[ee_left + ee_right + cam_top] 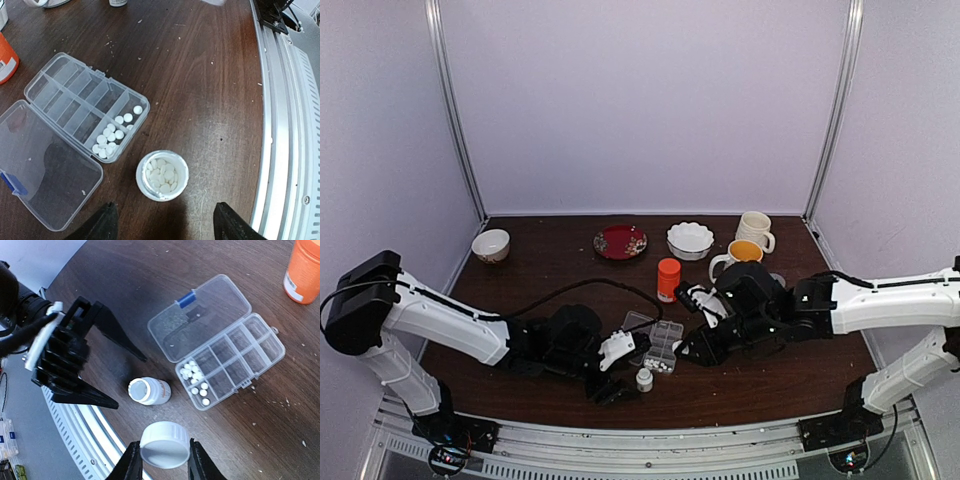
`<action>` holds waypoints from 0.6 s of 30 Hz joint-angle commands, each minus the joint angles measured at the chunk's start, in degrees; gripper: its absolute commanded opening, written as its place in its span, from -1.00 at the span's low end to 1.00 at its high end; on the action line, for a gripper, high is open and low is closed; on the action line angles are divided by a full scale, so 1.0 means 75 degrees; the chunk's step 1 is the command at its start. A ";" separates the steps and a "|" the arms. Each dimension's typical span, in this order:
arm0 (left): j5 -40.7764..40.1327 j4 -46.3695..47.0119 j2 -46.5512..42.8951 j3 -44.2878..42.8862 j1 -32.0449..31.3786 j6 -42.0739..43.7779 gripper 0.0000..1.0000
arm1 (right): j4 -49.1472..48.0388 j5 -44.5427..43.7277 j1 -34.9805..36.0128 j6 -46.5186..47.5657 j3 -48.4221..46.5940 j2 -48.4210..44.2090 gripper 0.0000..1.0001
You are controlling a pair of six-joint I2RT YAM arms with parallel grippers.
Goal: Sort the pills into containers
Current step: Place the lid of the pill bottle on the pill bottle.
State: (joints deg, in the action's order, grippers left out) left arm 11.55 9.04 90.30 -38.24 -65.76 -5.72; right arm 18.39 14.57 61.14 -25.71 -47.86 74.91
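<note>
Left wrist view | my left gripper (164, 212) stood open astride the uncapped bottle (140, 175) | right gripper (161, 452) clamped its cap (164, 440) | pills (111, 136) lay in organizer (60, 92) end cells and bottle | light, prone to roll: I judged the bottle's stiff wall the hold

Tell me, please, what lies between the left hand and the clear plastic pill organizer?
A small open white bottle, filled with white tablets, stands between the left hand and the clear plastic rectangular pill organizer; the left wrist view shows it.
</note>
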 commanded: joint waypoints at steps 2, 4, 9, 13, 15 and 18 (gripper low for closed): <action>0.0146 0.0713 -0.0117 0.0399 0.0145 -0.0292 0.24 | 0.1121 -0.0369 0.0514 0.0651 -0.1361 0.1064 -0.63; 0.0243 0.0956 -0.0154 0.0592 0.0224 -0.0365 0.09 | 0.1301 -0.0266 0.0615 0.0707 -0.1740 0.1456 -0.63; 0.0606 0.1939 -0.0475 0.1370 0.0629 -0.0657 -0.18 | 0.1360 -0.0174 0.0669 0.0654 -0.2192 0.2014 -0.63; 0.0771 0.2165 -0.0565 0.1563 0.0730 -0.0675 -0.31 | 0.1695 -0.0239 0.0724 0.0741 -0.2640 0.2433 -0.64; 0.0773 0.2265 -0.0576 0.1646 0.0747 -0.0675 -0.37 | 0.2011 -0.0319 0.0780 0.0801 -0.2903 0.2671 -0.64; 0.0783 0.2525 -0.0671 0.1839 0.0826 -0.0743 -0.47 | 0.2432 -0.0471 0.0883 0.0910 -0.3344 0.3004 -0.65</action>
State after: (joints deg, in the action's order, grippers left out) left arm 15.90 21.76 86.70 -26.13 -60.34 -10.39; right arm 31.51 13.39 66.54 -20.60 -68.79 95.13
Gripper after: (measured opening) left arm 0.293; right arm 0.294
